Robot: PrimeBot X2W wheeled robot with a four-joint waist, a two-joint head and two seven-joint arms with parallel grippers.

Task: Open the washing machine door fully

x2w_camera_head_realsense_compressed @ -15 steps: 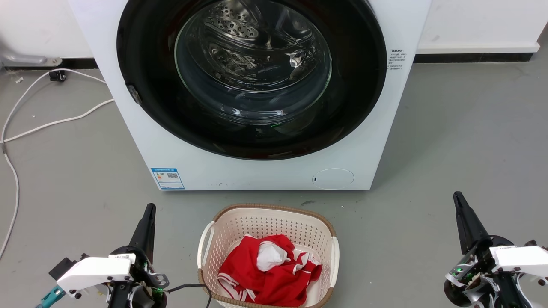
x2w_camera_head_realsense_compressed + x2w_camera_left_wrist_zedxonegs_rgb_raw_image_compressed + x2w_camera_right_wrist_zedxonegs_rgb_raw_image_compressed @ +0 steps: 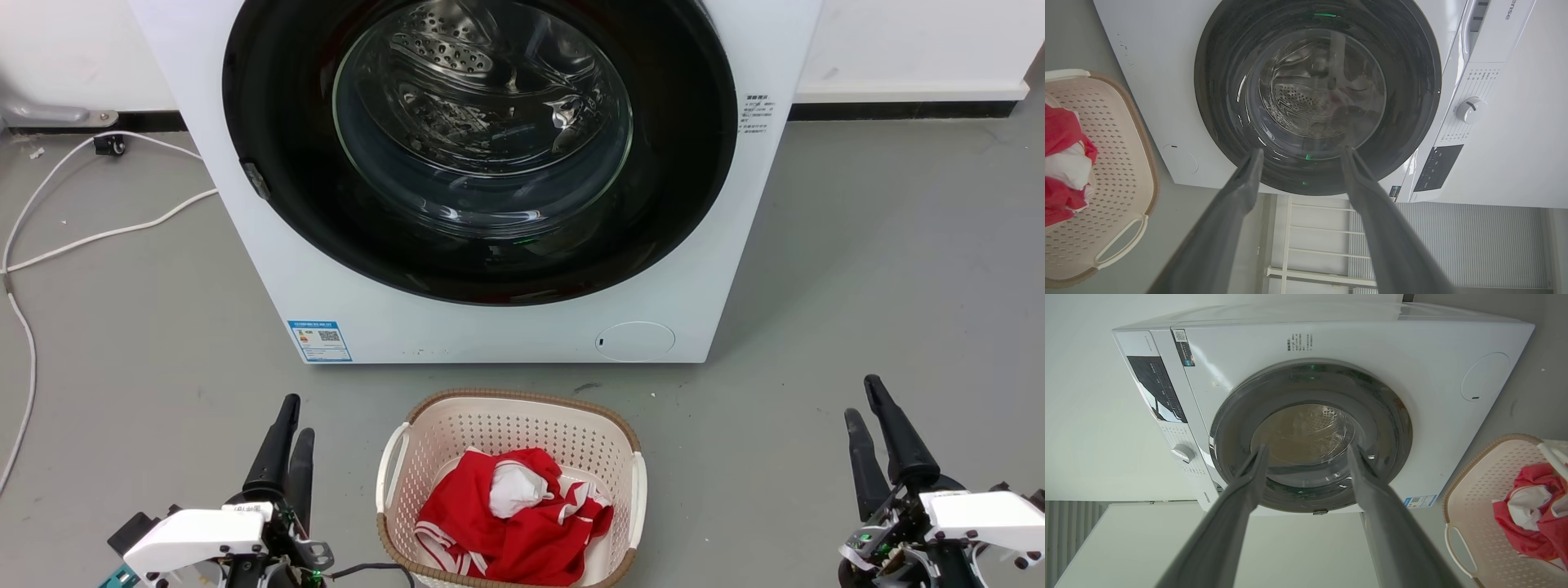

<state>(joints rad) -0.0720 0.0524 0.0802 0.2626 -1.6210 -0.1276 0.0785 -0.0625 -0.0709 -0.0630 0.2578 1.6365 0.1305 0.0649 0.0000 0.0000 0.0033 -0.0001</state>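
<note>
The washing machine (image 2: 490, 331) stands on the grey floor (image 2: 857, 245) at 12 o'clock in the head view. The washing machine door (image 2: 482, 139) is closed, its glossy black rim lying flat against the white front. The perforated steel drum shows through the bulging glass. On the front panel below the door, a blue label sticker (image 2: 320, 340) sits at 7 o'clock and a small round cover (image 2: 635, 340) at 5 o'clock.

A cream laundry basket (image 2: 514, 396) sits at 6 o'clock, just in front of the machine, with a red and white garment (image 2: 506, 523) bundled inside. A white cable (image 2: 82, 237) trails over the floor at 9 o'clock.

The left gripper (image 2: 295, 416) hangs at 7 o'clock and the right gripper (image 2: 863, 400) at 5 o'clock. Both are well apart from the door and point towards the machine. Each wrist view looks along its own fingers at the door. The jaws of the left gripper (image 2: 1302, 152) and of the right gripper (image 2: 1308, 448) are spread, with nothing between them.
</note>
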